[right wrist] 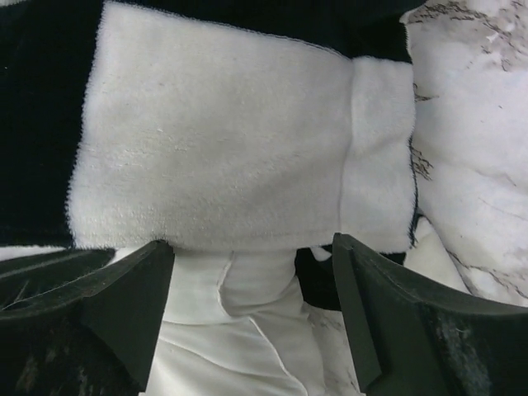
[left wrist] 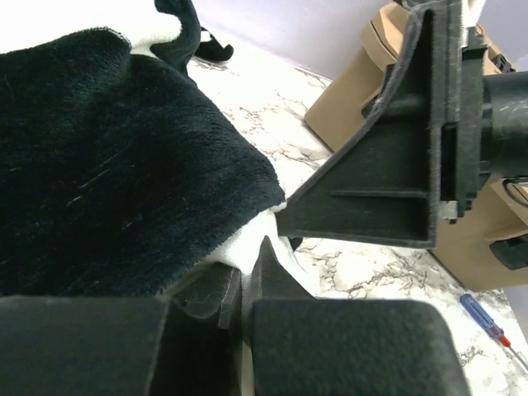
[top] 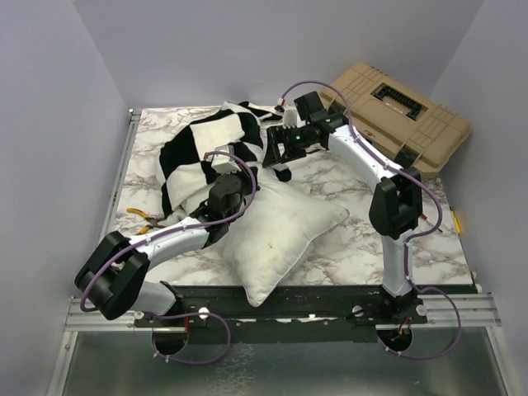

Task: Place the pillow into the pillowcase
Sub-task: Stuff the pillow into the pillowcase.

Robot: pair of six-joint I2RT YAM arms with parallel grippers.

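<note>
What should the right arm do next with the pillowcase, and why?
Probably lower the open right end effector and close on the pillowcase hem ahead of it. The left end effector looks shut on another part of the edge, and the pillow lies mostly outside, so the mouth needs a second grip.

We see a table [top: 355, 247] with a white, grey-veined marble top, closed in by plain pale lavender walls: a back wall [top: 247, 49], a left wall [top: 49, 124] and a right wall [top: 495, 82]; the light is soft and even; a tan hard case [top: 400, 115] sits askew at the table's far right corner; aluminium rails [top: 280, 318] run along the near edge; below them lies a dull grey metal sheet [top: 272, 367]; a blue-handled screwdriver [left wrist: 487, 322] lies on the marble near the case.
</note>
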